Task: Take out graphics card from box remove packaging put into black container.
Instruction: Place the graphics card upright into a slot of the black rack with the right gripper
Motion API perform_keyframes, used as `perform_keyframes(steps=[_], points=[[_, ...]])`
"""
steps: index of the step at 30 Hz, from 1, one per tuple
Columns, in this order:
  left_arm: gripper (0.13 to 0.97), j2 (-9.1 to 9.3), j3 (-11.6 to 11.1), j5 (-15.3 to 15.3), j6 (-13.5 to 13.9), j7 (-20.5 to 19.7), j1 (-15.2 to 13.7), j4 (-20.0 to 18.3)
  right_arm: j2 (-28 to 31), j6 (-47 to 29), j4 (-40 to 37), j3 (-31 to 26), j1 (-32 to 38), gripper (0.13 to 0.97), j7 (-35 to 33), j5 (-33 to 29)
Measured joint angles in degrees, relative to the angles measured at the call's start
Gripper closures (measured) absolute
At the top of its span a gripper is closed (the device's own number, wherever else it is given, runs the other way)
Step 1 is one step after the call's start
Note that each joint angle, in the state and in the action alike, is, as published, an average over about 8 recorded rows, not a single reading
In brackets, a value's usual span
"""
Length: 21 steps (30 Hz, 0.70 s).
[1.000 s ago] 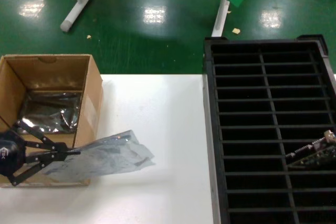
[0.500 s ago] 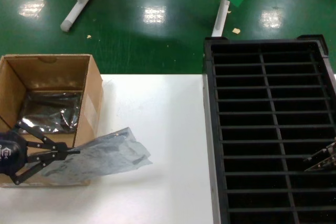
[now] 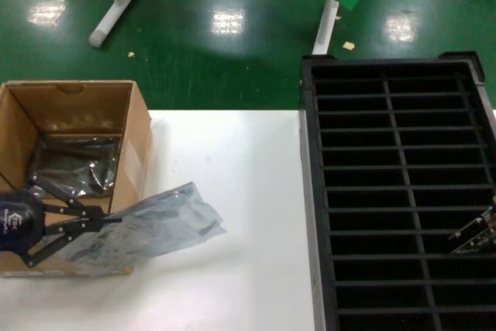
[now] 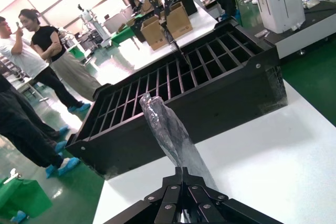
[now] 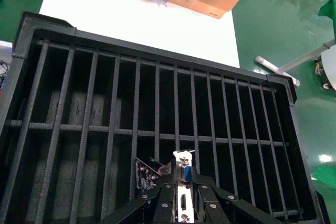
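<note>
My left gripper (image 3: 112, 220) is shut on one end of the packaging (image 3: 159, 225), a crinkly silvery-grey bag. The bag hangs out over the white table beside the front corner of the brown box (image 3: 136, 137). In the left wrist view the bag (image 4: 167, 128) sticks out from the closed fingertips (image 4: 182, 173). My right gripper (image 5: 182, 181) is shut on the silver bracket of the graphics card (image 5: 183, 167), which bears a blue port. The card's dark board (image 5: 146, 174) is held above the slots of the black container (image 5: 31, 30). In the head view only a sliver of the card (image 3: 479, 236) shows, at the right edge.
Another silvery bag (image 3: 74, 167) lies on the box floor. The black container (image 3: 310, 191) fills the table's right side, its left wall next to the bare white tabletop (image 3: 248, 176). White stand legs (image 3: 116, 5) rise from the green floor behind.
The right gripper has carried the card toward the right edge and lower over the container. The left gripper, with the bag, has shifted slightly to the right.
</note>
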Motion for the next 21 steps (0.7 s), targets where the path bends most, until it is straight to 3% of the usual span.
perform_keyframes(steps=[21], points=[[0.955,2.65,0.0,1.0,0.0,0.8,-0.6,5.3,-3.6,-4.1,-3.1,-3.4,8.5,0.915,0.9,-3.0]])
